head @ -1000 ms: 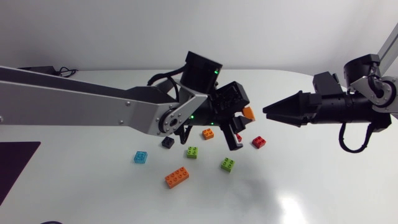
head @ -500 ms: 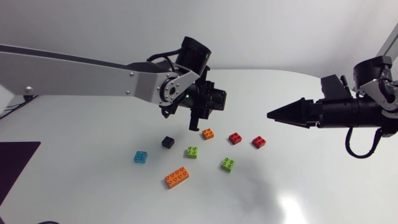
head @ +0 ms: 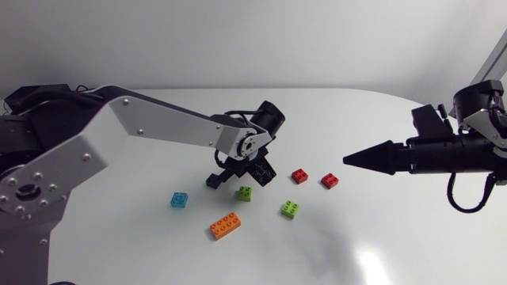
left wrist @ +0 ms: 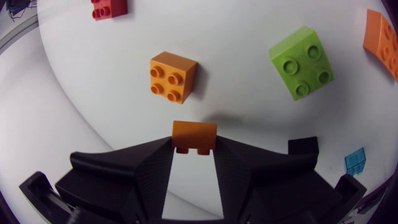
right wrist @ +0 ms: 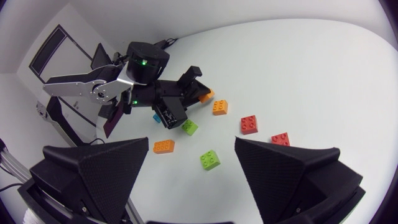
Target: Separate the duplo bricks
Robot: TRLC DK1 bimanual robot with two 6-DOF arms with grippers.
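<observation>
Bricks lie scattered over the middle of the white table (head: 119, 245), all of them apart from one another. Farthest left is a blue brick (head: 180, 199), then a black brick (head: 212, 180) with a long orange brick (head: 226, 226) nearer the front edge. The left arm (head: 158, 127) reaches in from the left, and the left gripper (left wrist: 193, 144) hangs low just beside the black brick. Its two fingers are drawn in close and clamp a small orange brick (left wrist: 194, 132) between their tips, one finger on each side. Just ahead of those tips an orange square brick (left wrist: 172, 76) sits studs-up on the table, not touching the held one. A green brick (head: 245, 193) lies right by the gripper and a second green brick (head: 290, 209) lies a little farther right. Past them are a red brick (head: 299, 176) and a second red brick (head: 329, 180). Well to the right of the bricks, the right gripper (head: 352, 159) points toward the group; its wrist view shows its fingers spread wide with nothing between them.
</observation>
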